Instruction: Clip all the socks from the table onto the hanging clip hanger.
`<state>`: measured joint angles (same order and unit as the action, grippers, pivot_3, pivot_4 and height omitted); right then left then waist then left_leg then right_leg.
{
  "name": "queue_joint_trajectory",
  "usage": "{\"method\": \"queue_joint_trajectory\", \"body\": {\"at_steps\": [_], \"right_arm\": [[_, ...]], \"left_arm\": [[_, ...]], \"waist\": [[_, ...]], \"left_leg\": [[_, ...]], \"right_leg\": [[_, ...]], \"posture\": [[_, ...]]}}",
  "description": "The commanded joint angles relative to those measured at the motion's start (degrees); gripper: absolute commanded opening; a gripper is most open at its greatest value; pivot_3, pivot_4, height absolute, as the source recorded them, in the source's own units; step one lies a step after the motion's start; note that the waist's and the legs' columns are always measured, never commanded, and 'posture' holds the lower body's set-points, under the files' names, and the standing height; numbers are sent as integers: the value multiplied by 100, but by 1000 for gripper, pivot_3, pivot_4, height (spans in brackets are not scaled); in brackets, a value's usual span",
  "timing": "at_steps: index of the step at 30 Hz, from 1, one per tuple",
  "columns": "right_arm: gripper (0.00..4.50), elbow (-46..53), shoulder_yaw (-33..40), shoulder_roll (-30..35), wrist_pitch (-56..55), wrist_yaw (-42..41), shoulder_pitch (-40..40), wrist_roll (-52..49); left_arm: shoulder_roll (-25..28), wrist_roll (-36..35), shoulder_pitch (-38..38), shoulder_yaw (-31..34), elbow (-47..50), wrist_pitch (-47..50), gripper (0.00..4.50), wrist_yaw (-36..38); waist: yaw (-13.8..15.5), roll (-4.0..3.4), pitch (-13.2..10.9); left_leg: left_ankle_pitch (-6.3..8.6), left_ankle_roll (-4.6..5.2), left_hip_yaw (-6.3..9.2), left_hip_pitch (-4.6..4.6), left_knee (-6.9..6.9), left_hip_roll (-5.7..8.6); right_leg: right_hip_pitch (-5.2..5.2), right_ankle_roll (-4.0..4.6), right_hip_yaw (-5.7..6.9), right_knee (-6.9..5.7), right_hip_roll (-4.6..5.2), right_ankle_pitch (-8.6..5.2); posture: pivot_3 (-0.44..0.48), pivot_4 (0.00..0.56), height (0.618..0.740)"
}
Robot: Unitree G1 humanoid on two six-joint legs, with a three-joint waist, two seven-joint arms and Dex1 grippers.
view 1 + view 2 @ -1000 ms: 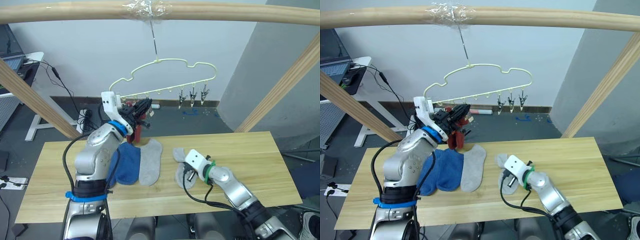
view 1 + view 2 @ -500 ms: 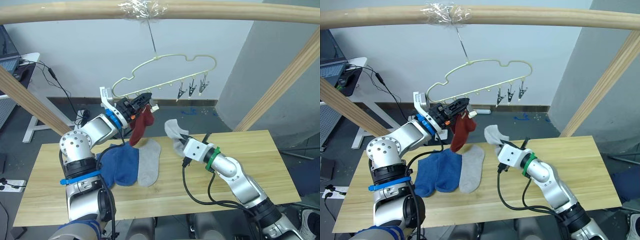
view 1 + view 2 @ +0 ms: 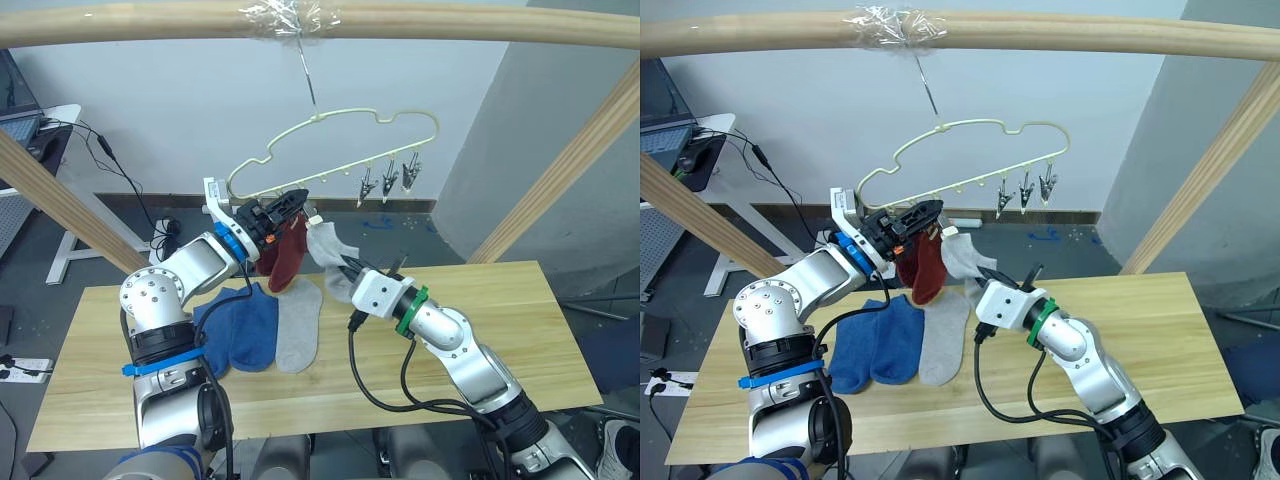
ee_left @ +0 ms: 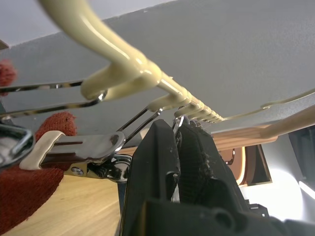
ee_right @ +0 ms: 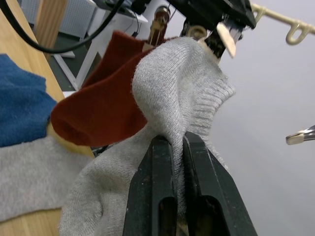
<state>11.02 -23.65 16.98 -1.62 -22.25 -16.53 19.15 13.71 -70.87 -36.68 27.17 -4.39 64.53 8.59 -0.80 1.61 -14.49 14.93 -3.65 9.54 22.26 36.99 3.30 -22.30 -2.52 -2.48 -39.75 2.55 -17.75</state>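
The thin pale-yellow wire clip hanger (image 3: 340,150) with its wavy outline hangs by a metal hook from a round light-wood beam (image 3: 320,20), the hook wrapped to the beam with clear tape (image 3: 285,14). Three small metal clips (image 3: 389,178) dangle free near the hanger's right end.

At the hanger's left end, the left gripper (image 3: 288,208) is raised to the bottom rail, its two black fingers (image 4: 170,162) nearly closed with a slight gap; in the left wrist view they sit at the base of a metal clip (image 4: 93,147), though I cannot tell whether they pinch anything. A rust-red knit ankle sock (image 3: 287,255) hangs just below this end of the hanger, beside the left gripper.

The right gripper (image 3: 345,268) is lifted just right of the red sock and below the hanger, fingers (image 5: 160,172) closed tight on a fold of a light grey knit ankle sock (image 5: 182,88). The sock's cuff touches the red sock and reaches up close to the left gripper's fingertips.

Below the hanger, on the long table (image 3: 500,320) of light yellowish wood planks, two blue ankle socks (image 3: 245,325) lie side by side, with a second light grey sock (image 3: 297,325) flat against their right edge. Slanted wooden posts (image 3: 560,170) flank the hanger on both sides, and black cables (image 3: 115,150) trail behind the table to the hanger's left.
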Motion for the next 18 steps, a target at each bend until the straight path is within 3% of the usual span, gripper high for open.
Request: {"method": "queue_joint_trajectory", "body": {"at_steps": [1, 16, 18], "right_arm": [[36, 296, 67, -45, -156, -24, -3, -59], [36, 131, 134, -302, -17, 2, -197, -67], [0, 115, 152, -330, 5, -9, -196, -126]], "left_arm": [[27, -170, 13, -75, 254, -8, 64, -41], [113, -367, 157, -243, 450, -74, 64, 30], [163, -316, 203, -278, 455, -128, 771, 126]], "waist": [[0, 0, 0], [8, 2, -1], [9, 2, -1]], "left_leg": [[0, 0, 0, 0, 0, 0], [0, 0, 1, 3, -2, 0], [0, 0, 1, 3, -3, 0]], "right_leg": [[0, 0, 0, 0, 0, 0], [-1, 0, 1, 5, 0, 0], [-1, 0, 2, 7, 0, 0]], "posture": [[70, 246, 740], [69, 249, 740], [69, 249, 740]]}}
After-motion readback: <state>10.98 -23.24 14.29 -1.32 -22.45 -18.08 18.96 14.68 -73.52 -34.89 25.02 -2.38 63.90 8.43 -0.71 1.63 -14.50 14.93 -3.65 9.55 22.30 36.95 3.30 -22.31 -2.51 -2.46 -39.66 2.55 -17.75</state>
